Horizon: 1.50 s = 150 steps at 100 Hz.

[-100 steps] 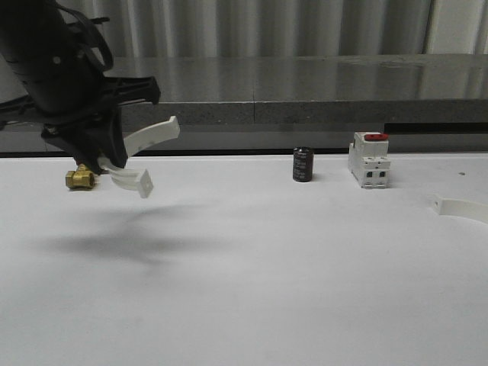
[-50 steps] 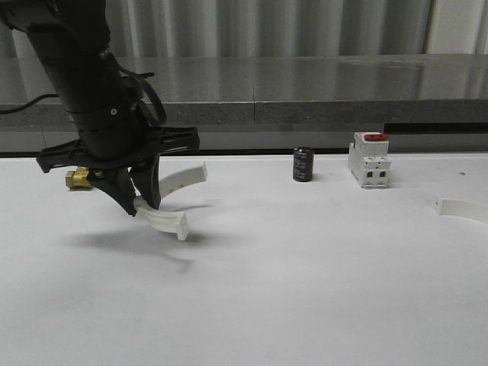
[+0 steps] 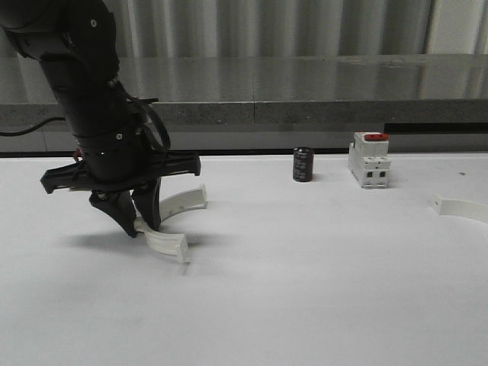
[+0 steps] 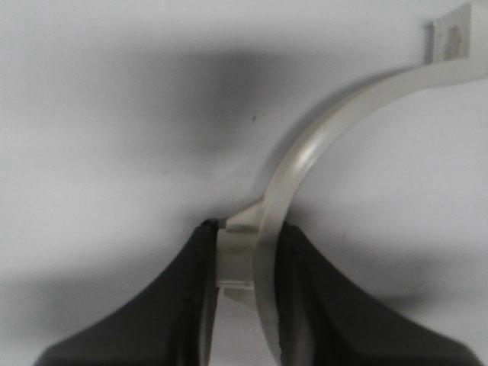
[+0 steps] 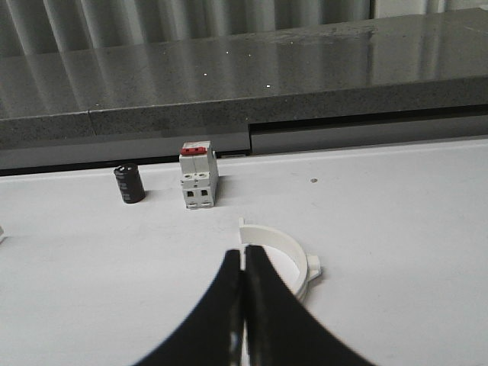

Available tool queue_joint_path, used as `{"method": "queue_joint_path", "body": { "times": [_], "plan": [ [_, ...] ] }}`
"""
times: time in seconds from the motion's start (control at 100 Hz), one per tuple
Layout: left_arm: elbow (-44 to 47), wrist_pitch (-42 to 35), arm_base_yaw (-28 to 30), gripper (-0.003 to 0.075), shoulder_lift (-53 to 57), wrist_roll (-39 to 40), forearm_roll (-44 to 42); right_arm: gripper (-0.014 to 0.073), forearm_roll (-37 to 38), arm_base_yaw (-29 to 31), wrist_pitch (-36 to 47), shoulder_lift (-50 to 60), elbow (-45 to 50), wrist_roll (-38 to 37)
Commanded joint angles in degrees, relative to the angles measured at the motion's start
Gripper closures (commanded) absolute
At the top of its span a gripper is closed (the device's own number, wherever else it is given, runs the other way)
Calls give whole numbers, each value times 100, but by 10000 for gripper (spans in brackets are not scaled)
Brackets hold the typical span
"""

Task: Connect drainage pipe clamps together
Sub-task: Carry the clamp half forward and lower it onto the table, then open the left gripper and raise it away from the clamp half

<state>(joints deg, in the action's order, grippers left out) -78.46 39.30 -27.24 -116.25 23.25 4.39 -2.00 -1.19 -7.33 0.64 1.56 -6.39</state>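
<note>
The half-ring clamp (image 3: 169, 221) held in the left pincer (image 3: 139, 226) now sits lower than earlier, its near flange tab at or just above the white bench (image 3: 305, 290), the pincer's fingers (image 4: 191, 305) clamped on the band near one end. The second clamp (image 5: 280, 255) lies flat just beyond the right pincer (image 5: 244, 305), whose tips are pressed together on nothing. Between the two pincers the bench is bare, with the black cylinder (image 3: 303, 165) and breaker (image 3: 369, 160) well beyond, near the far edge.

R-side clamp half (image 3: 462, 207) cut off.
</note>
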Motion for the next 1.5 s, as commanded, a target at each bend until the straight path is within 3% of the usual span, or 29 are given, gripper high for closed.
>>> {"method": "queue_joint_path", "body": {
  "times": [0.0,0.44,0.52,0.61,0.76,0.82,1.04,1.34,1.49],
  "plan": [
    [-155,-182,-38,633,279,54,-20,662,7,38,486,111,-90,46],
    [-155,-168,-38,611,182,54,-55,662,7,38,486,111,-90,46],
    [-155,-158,-38,572,160,54,-55,662,7,38,486,111,-90,46],
    [-155,-158,-38,432,160,-33,-55,662,7,38,486,111,-90,46],
    [-155,-158,-38,79,160,-112,-55,662,7,38,486,111,-90,46],
    [-155,-123,-38,12,160,-112,-55,662,7,38,486,111,-90,46],
    [-155,237,-38,81,461,-112,-280,662,7,38,486,111,-90,46],
    [-155,483,42,83,1627,-165,-1280,662,7,38,486,111,-90,46],
    [-109,530,318,83,2186,-761,-1258,662,7,38,486,111,-90,46]
  ]
}}
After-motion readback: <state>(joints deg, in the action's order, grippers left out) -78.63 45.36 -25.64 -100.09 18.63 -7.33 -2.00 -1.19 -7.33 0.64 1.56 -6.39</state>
